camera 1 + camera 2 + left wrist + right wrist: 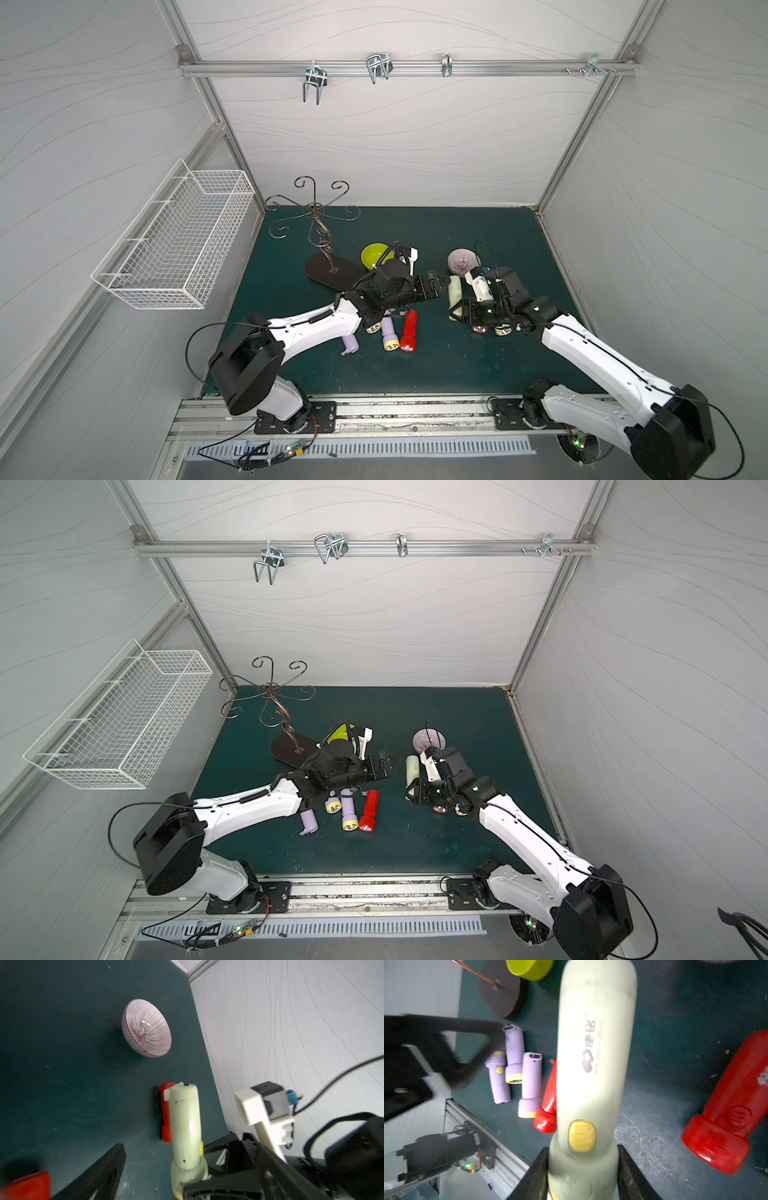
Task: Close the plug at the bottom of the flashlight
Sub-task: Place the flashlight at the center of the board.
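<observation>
A pale green flashlight (455,293) (411,771) with a yellow switch (581,1135) is held off the mat. My right gripper (582,1178) (459,312) is shut on its wide head end. Its bottom end (182,1088) points toward the back wall. That end looks flat, with a small tab at one side; I cannot tell how the plug sits. My left gripper (439,284) (390,762) stands open just left of that bottom end, touching nothing. Both of its fingers (104,1169) show in the left wrist view.
Three purple flashlights (512,1053) and a red one (409,332) lie under the left arm. Another red flashlight (726,1109) lies by the right gripper. A lime bowl (376,255), a striped bowl (463,259) and a metal hook stand (328,268) sit behind.
</observation>
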You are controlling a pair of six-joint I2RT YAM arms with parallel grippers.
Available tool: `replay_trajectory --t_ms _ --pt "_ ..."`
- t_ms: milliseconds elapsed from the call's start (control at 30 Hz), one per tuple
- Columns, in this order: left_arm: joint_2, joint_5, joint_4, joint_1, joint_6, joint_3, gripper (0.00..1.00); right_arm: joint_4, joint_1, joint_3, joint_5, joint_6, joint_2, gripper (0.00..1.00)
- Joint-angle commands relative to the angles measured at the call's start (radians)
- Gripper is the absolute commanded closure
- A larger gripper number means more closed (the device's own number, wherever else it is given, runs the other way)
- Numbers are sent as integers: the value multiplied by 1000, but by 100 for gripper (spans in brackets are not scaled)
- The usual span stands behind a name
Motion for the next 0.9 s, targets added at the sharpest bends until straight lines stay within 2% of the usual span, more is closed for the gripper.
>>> replay_trajectory --t_ms 0,100,233,300,367,433,467,567,667,733,767,867 --pt "-89 -220 -173 4 70 36 0 -36 -21 -34 30 -19 10 100" --pt "-152 -409 -318 5 32 72 0 -13 -47 -53 23 -22 35 100" --pt "-234 -500 -360 18 12 47 0 39 -93 -75 -20 -18 91 100" --pt "-272 -450 -310 41 74 3 1 70 -111 -83 -36 -11 124 100" --pt "-307 -388 -168 51 152 -79 9 97 -130 -86 -46 -5 165 100" --pt "-336 -343 -10 57 179 -173 1 122 -143 -85 -59 -2 199 100" --pt "-349 -346 20 66 150 -203 0 130 -147 -82 -57 -3 215 100" --pt "-352 -277 -59 113 117 -186 0 145 -150 -72 -56 -4 249 100" --pt "-323 -225 -190 121 187 -105 1 147 -150 -64 -53 0 278 100" --pt "-308 -180 -207 122 208 -87 2 148 -149 -68 -53 7 291 100" --pt "-304 -150 -185 121 218 -93 4 148 -149 -74 -54 12 295 98" --pt "-304 -90 -113 122 223 -120 8 154 -149 -89 -56 24 297 78"
